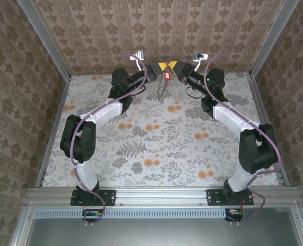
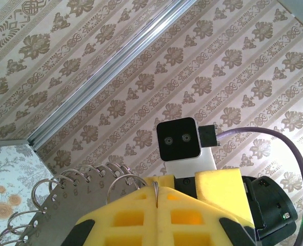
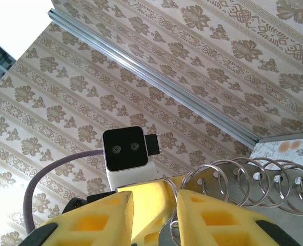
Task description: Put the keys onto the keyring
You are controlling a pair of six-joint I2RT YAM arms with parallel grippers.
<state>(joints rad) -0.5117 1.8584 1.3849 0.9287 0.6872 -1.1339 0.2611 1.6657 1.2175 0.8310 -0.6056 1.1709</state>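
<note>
Your left gripper (image 2: 156, 185) is pressed together on the keyring (image 1: 161, 91), held above the surface's (image 1: 156, 148) far edge. Your right gripper (image 1: 176, 67) stands partly spread; it does not pinch the red key (image 1: 167, 76). A loose pinch could drop it.

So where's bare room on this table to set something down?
The middle of the table, between the left arm and right arm down to the front rail, is bare. Crowded at the far wall, where the left gripper and right gripper meet at the keyring and key.
</note>
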